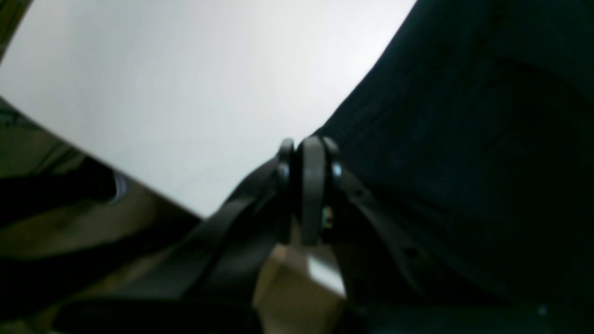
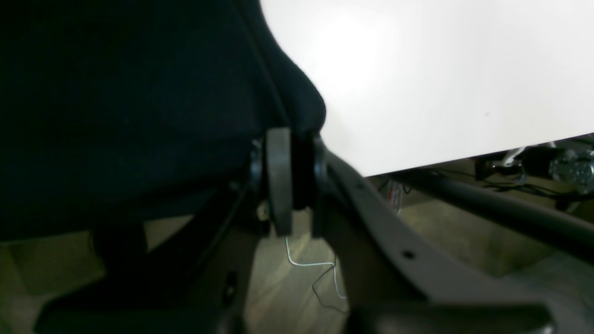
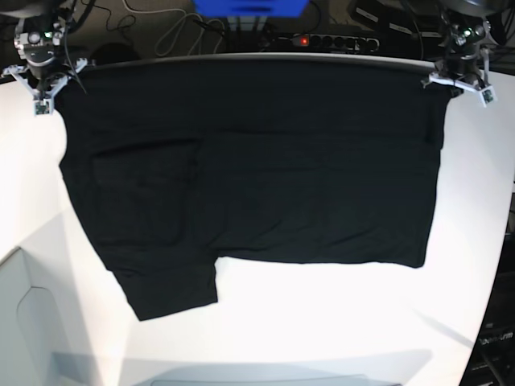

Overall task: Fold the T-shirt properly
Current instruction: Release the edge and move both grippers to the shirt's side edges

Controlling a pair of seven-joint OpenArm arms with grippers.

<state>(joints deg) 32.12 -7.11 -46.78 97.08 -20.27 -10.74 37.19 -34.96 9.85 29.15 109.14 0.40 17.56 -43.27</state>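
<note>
White table [image 3: 322, 322], one black T-shirt [image 3: 265, 169] (spread flat), two grippers pinching corners

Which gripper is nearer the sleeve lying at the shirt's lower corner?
Right. The right gripper pinches the T-shirt at the top corner on the sleeve's side; the left gripper pinches the opposite top corner, farther away.

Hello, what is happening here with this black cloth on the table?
A two-armed robot is folding a black T-shirt on a white table. The left end effector and the right end effector each pinch one far corner. The cloth is spread wide, one sleeve pointing toward the camera.
</note>
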